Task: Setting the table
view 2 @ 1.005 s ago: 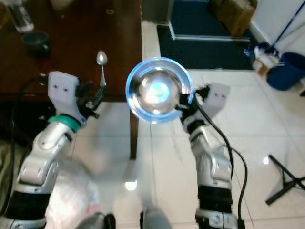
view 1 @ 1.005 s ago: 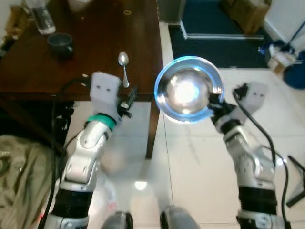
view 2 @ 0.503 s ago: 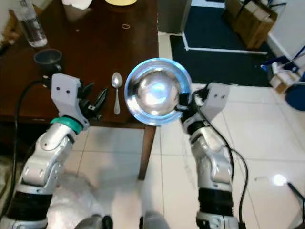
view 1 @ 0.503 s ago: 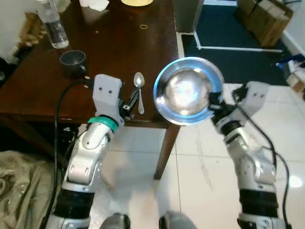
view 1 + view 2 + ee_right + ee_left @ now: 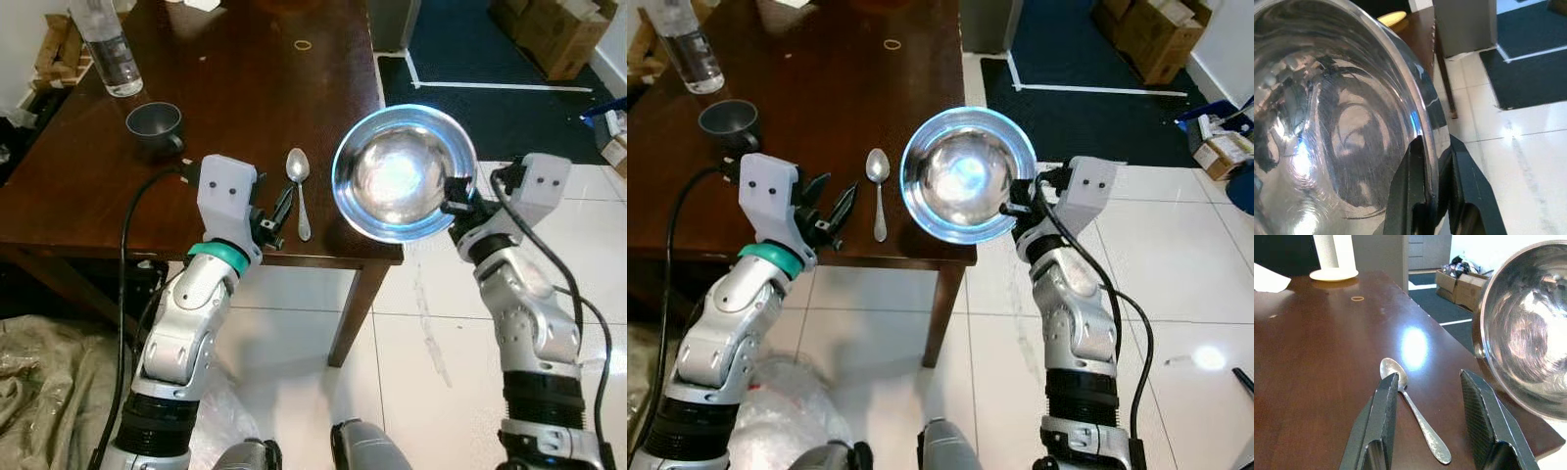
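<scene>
— While my right gripper (image 5: 1432, 205) pinches the bowl (image 5: 404, 172) by its rim, where does it hang?

— Over the table (image 5: 216, 117) corner. My left gripper (image 5: 1432, 431) gapes empty above the spoon (image 5: 300, 191).

- Upper left of my head view, I see a clear water bottle (image 5: 106, 47) standing on the wood.
- A small ring-shaped thing (image 5: 304, 44) lies near the top centre; I cannot tell what it is.
- Upper right, there is a dark blue mat (image 5: 490, 49) with a white line across it, and cardboard boxes (image 5: 558, 34) in the corner.
- White floor tiles (image 5: 431, 333) fill my lower right.
- Lower left, I see crumpled beige cloth (image 5: 49, 392) on the floor.
- In my left wrist view, a pale round base (image 5: 1333, 274) with a white upright on it stands far back.
</scene>
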